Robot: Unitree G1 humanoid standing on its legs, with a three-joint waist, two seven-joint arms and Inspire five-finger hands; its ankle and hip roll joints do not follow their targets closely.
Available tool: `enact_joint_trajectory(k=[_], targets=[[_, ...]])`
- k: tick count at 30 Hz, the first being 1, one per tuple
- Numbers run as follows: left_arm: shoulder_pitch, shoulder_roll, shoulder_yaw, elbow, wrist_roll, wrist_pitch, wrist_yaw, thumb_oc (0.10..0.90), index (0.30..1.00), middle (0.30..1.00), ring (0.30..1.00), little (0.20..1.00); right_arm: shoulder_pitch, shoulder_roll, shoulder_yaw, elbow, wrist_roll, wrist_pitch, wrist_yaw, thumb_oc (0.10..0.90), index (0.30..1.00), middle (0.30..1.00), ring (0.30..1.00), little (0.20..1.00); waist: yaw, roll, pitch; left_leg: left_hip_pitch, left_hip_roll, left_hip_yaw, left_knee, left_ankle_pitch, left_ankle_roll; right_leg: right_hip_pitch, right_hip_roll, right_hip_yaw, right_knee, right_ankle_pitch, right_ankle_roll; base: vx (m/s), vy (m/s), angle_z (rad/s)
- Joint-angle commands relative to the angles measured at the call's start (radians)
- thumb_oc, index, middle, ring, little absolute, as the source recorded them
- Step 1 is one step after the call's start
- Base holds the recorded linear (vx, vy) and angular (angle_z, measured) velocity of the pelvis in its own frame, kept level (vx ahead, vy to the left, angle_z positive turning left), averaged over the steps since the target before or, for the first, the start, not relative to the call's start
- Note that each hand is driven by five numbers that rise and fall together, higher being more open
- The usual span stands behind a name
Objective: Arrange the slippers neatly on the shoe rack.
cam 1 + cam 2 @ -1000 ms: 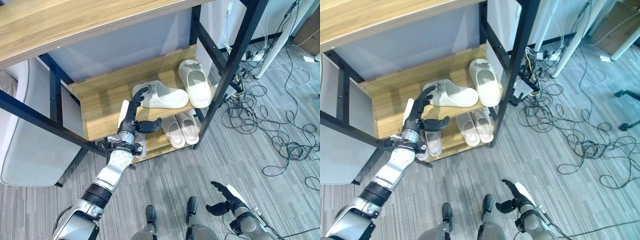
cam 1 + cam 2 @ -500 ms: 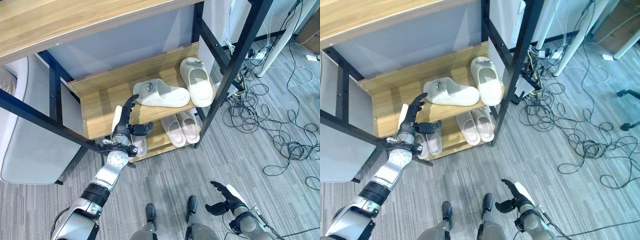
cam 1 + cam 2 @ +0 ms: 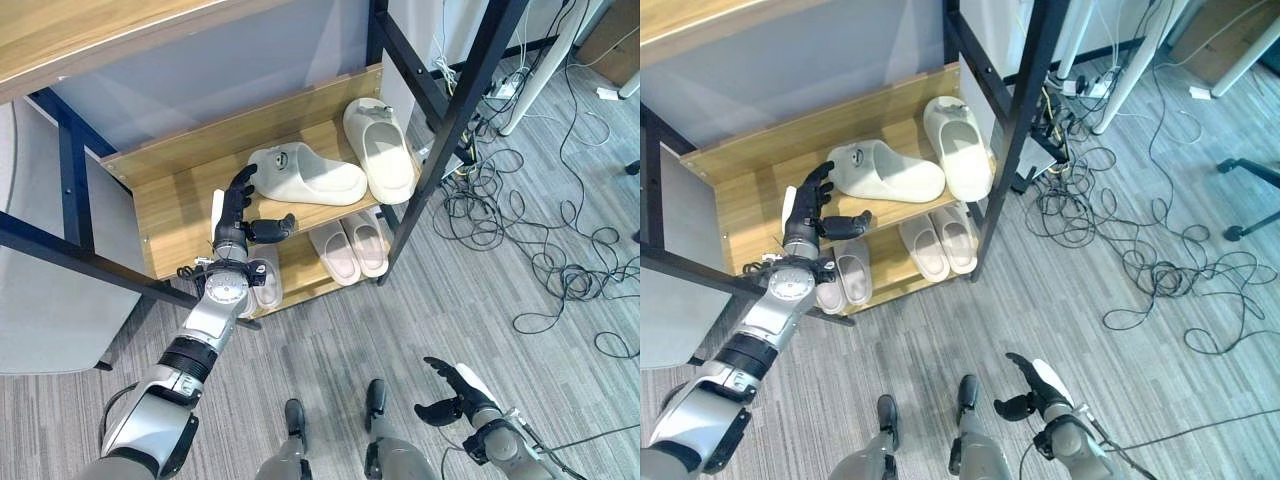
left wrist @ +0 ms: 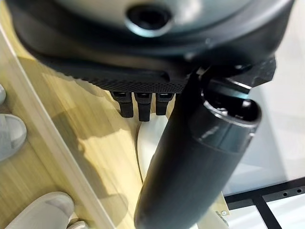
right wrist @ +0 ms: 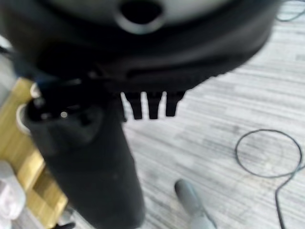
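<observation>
We see the robot's left hand (image 3: 240,214) raised in front of the wooden shoe rack (image 3: 170,215), its fingers straight and spread, the thumb standing out to the side, holding nothing. The fingertips reach up just beside the toe end of a cream slipper (image 3: 305,176) that lies crosswise on the middle shelf, though we cannot tell whether they touch it. Its mate, a second cream slipper (image 3: 380,150), sits next to it on the same shelf, pointing front to back, the two touching or nearly so. On the lower shelf a pair of pale slippers (image 3: 348,246) stands side by side, and another pale pair (image 3: 839,275) shows behind the left forearm. The right hand (image 3: 448,394) hangs low over the grey carpet (image 3: 330,350), fingers loosely spread and empty. Loose cables (image 3: 540,260) trail across the floor to the rack's right.
</observation>
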Motion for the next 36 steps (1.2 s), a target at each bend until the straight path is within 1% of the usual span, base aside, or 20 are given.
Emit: enact_joint_trajectory(k=[1, 11, 20, 30, 34, 36], targets=[[-0.189, 0.025, -0.034, 0.088, -0.007, -0.078, -0.031, 0.8, 0.9, 0.9, 0.9, 0.9, 0.011, -0.057, 0.004, -0.079, 0.012, -0.025, 0.005, 0.8, 0.9, 0.9, 0.9, 0.9, -0.02, -0.008, -0.048, -0.062, -0.015, -0.032, 0.002, 0.024, -0.033, 0.027, -0.043, -0.013, 0.024, -0.094, 0.095, 0.0, 0.0, 0.0], [-0.286, 0.031, -0.088, 0.128, -0.019, -0.08, -0.044, 0.8, 0.9, 0.9, 0.9, 0.9, 0.009, -0.065, 0.011, -0.066, 0.021, -0.024, 0.005, 0.8, 0.9, 0.9, 0.9, 0.9, -0.036, 0.001, -0.043, -0.061, -0.014, -0.022, 0.002, 0.023, -0.032, 0.019, -0.045, -0.001, 0.026, -0.094, 0.098, 0.0, 0.0, -0.01], [-0.364, -0.01, -0.118, 0.174, -0.067, -0.087, -0.046, 0.8, 0.9, 0.9, 0.9, 0.9, 0.013, -0.077, 0.008, -0.066, 0.027, -0.026, 0.006, 0.8, 0.9, 0.9, 0.9, 0.9, -0.054, 0.009, -0.035, -0.062, -0.018, -0.015, 0.002, 0.019, -0.029, 0.004, -0.048, 0.011, 0.036, -0.094, 0.098, 0.0, 0.0, 0.0], [-0.414, -0.048, -0.132, 0.171, -0.097, -0.102, -0.041, 0.8, 0.9, 0.9, 0.9, 0.9, 0.025, -0.091, -0.001, -0.068, 0.031, -0.032, 0.007, 0.8, 0.9, 0.9, 0.9, 0.9, -0.067, 0.014, -0.032, -0.06, -0.019, -0.007, 0.002, 0.015, -0.026, -0.003, -0.05, 0.019, 0.044, -0.096, 0.097, 0.0, 0.005, -0.05], [-0.415, -0.042, -0.137, 0.166, -0.089, -0.102, -0.039, 0.8, 0.9, 0.9, 0.9, 0.9, 0.036, -0.092, -0.003, -0.074, 0.032, -0.036, 0.011, 0.8, 0.9, 0.9, 0.9, 0.9, -0.068, 0.015, -0.035, -0.047, -0.018, -0.007, 0.002, 0.009, -0.026, 0.009, -0.047, 0.02, 0.046, -0.104, 0.095, 0.0, 0.0, 0.0], [-0.426, -0.015, -0.146, 0.16, -0.048, -0.096, -0.034, 0.8, 0.9, 0.9, 0.9, 0.9, 0.039, -0.092, -0.001, -0.075, 0.031, -0.041, 0.014, 0.8, 0.9, 0.9, 0.9, 0.9, -0.065, 0.015, -0.041, -0.049, -0.017, -0.009, 0.002, 0.013, -0.027, 0.01, -0.046, 0.018, 0.044, -0.103, 0.095, 0.0, 0.0, 0.0]])
